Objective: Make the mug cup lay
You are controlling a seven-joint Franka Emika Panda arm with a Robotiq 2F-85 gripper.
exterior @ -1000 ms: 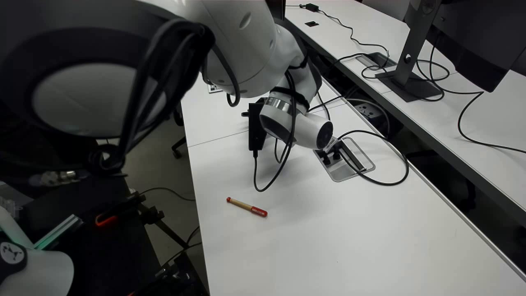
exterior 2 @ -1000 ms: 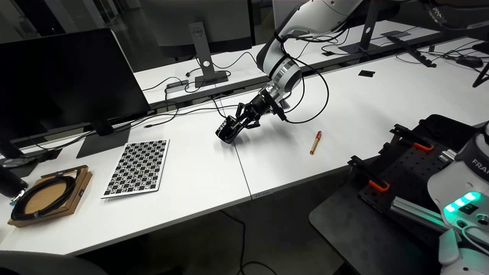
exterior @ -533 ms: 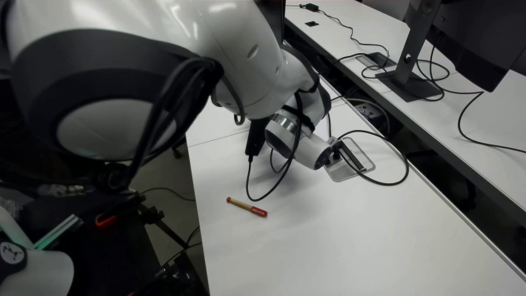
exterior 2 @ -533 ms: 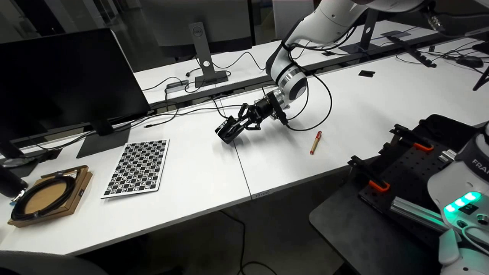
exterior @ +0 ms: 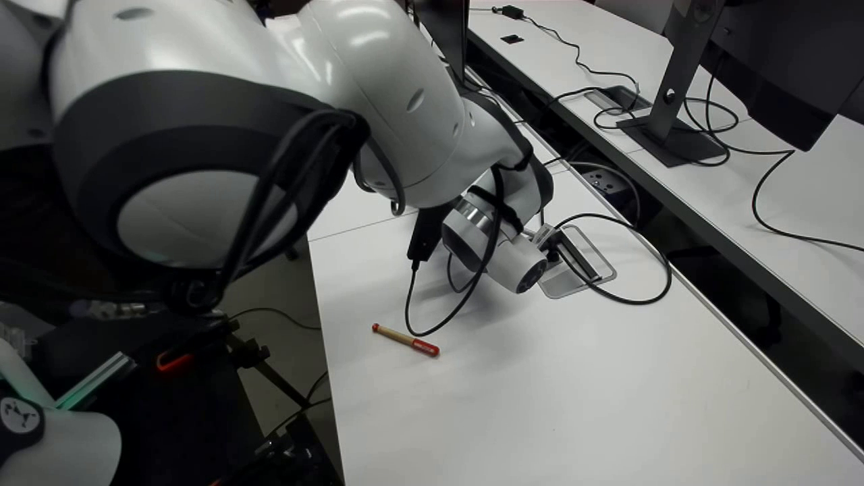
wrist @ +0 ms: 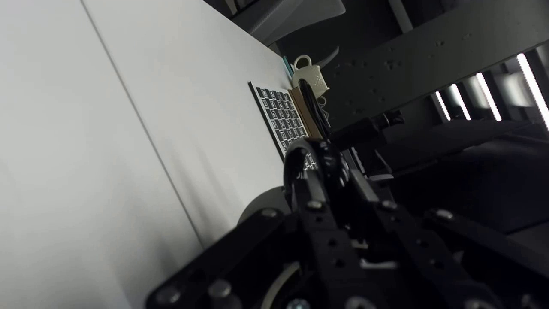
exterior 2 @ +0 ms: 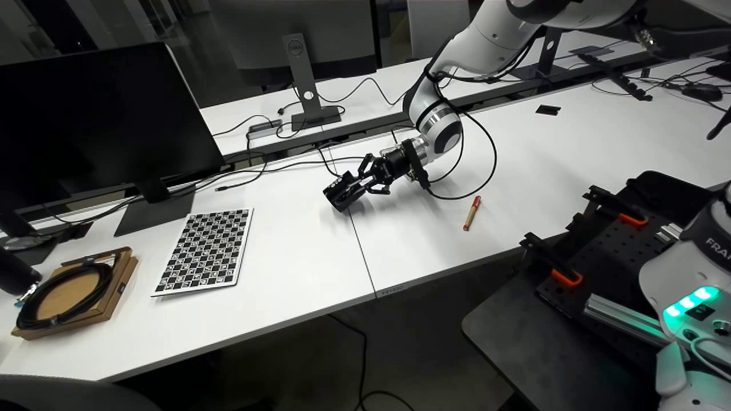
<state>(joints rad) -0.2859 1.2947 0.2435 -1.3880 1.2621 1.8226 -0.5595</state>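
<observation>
Tilted at the wrist [exterior 2: 442, 127] over the past second, bringing the pincer [exterior 2: 363, 183] closer to level above the table [exterior 2: 297, 245] and turning the mug cup [exterior 2: 344, 193] slightly with it.

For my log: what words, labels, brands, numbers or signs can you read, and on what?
"DELL": monitor stand.
"FRA", cut off at picture edge: robot base.
White emblem, letterless: robot's dark badge.
Black mug: white marks, unreadable.
Pen cap: lettering too small.
Table edge: label too blurred.

The mug [exterior 2: 341, 194] (black, pale-marked) is tilted, handle [wrist: 332, 165] between the jaws.
</observation>
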